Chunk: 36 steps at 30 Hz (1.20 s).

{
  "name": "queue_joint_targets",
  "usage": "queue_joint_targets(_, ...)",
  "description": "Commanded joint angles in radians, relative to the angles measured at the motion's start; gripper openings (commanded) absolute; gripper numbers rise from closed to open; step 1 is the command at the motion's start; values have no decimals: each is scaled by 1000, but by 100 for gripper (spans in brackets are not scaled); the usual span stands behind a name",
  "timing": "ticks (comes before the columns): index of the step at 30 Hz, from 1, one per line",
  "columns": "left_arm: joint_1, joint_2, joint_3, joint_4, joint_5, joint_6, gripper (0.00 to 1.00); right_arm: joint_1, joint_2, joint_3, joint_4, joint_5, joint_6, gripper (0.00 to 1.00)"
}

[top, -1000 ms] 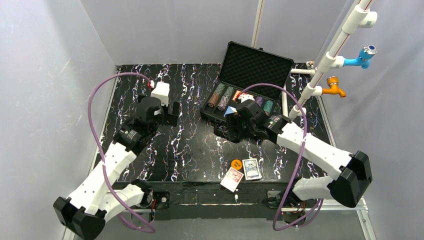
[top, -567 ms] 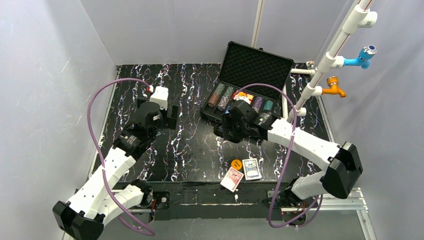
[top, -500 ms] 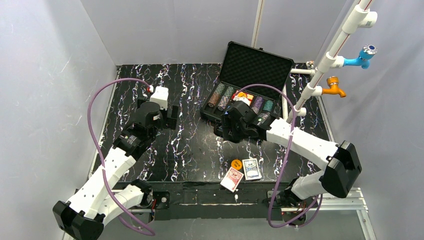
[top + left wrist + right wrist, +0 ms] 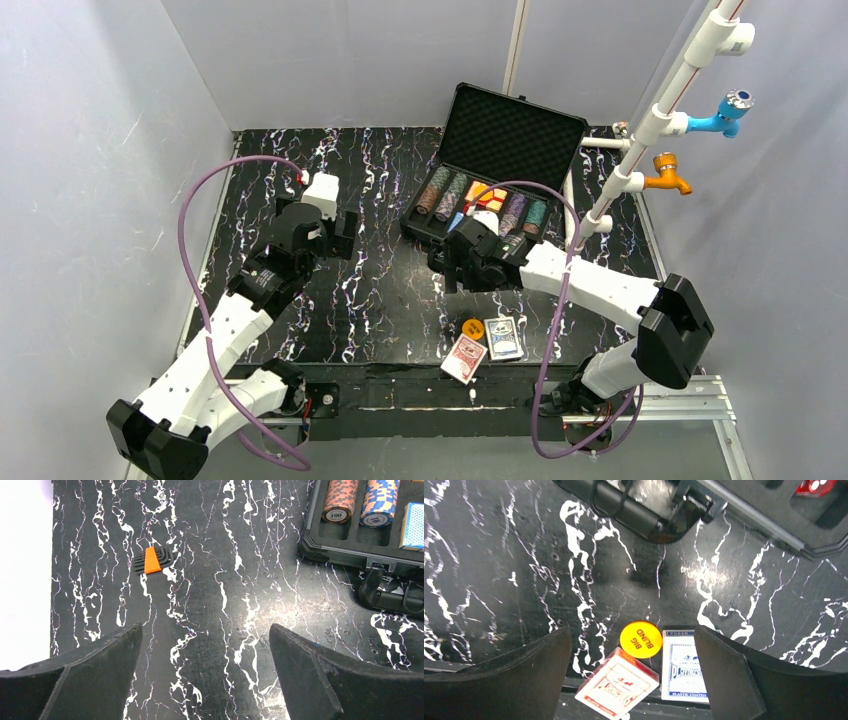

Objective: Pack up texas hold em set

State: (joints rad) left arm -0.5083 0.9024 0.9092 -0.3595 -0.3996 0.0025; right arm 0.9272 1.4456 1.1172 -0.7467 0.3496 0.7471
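The black case (image 4: 515, 130) of the texas hold em set lies open at the back right, with chip stacks (image 4: 440, 192) in its tray. Near the front edge lie a yellow "BIG BLIND" disc (image 4: 473, 328), a blue deck (image 4: 504, 338) and a red deck (image 4: 464, 358). My right gripper (image 4: 445, 268) hangs open in front of the case; in its wrist view the gripper (image 4: 633, 630) frames the disc (image 4: 640, 639), the red deck (image 4: 618, 689) and the blue deck (image 4: 683, 665) below. My left gripper (image 4: 340, 232) is open and holds nothing, left of the case.
An orange-and-black hex key set (image 4: 152, 560) lies on the marble table ahead of my left gripper (image 4: 205, 630). The case handle (image 4: 624, 507) sticks out toward the front. A white pipe with blue and orange taps (image 4: 690, 120) rises at the right. The red deck overhangs the table's front edge.
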Motion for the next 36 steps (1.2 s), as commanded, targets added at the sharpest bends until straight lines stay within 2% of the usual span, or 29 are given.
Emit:
queue_joint_targets(1, 1, -2, -3, -6, 0, 22, 98, 28, -8, -48, -34, 24, 56, 100)
queue_joint_targets(6, 1, -1, -3, -7, 1, 24, 98, 31, -48, -128, -45, -13, 22, 100)
queue_joint_targets(18, 2, 6, -1, -10, 4, 25, 98, 31, -182, -290, -48, 6, -9, 100)
queue_joint_targets(36, 2, 16, -1, -13, 4, 25, 98, 30, -177, -396, 56, -34, 8, 100)
